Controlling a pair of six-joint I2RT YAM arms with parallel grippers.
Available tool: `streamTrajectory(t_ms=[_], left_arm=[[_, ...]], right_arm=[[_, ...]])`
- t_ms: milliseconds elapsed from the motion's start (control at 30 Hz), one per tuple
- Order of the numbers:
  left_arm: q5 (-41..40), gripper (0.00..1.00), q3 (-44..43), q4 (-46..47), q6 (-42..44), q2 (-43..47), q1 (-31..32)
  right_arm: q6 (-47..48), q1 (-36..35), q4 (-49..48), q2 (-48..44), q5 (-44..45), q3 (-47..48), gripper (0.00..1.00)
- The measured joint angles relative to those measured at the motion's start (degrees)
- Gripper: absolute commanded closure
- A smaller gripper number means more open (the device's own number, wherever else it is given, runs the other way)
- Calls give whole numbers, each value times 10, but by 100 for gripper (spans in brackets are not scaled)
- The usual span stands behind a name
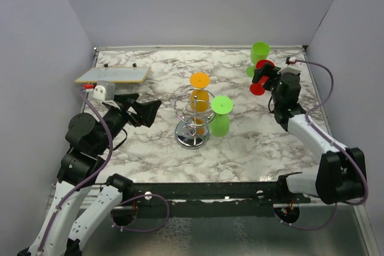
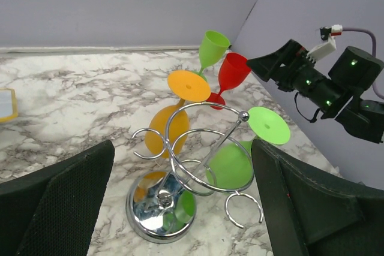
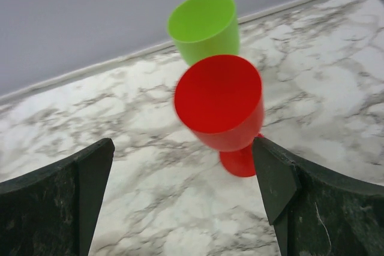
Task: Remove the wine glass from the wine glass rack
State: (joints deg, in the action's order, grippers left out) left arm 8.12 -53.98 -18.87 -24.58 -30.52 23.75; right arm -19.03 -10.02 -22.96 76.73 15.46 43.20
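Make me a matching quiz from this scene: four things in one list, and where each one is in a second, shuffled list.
Things:
1. orange glass
2. red glass
3. wine glass rack
4. flat board

Places:
A. far left corner of the table
B. middle of the table, between the two arms
C. hanging foot-up in the rack's wire loops
D. standing at the far right, next to a light green glass

Pairs: 1-C, 2-D, 3-B, 4-A
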Motion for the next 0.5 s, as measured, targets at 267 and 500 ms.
streamTrajectory(t_ms=[267,500], left_arm=[[30,1,0,-2,-34,-4,0],[48,1,0,-6,-52,-20,0]], right_arm=[[-123,0,169,-140,-232,47,3],[-185,0,283,-129,-475,151,10]])
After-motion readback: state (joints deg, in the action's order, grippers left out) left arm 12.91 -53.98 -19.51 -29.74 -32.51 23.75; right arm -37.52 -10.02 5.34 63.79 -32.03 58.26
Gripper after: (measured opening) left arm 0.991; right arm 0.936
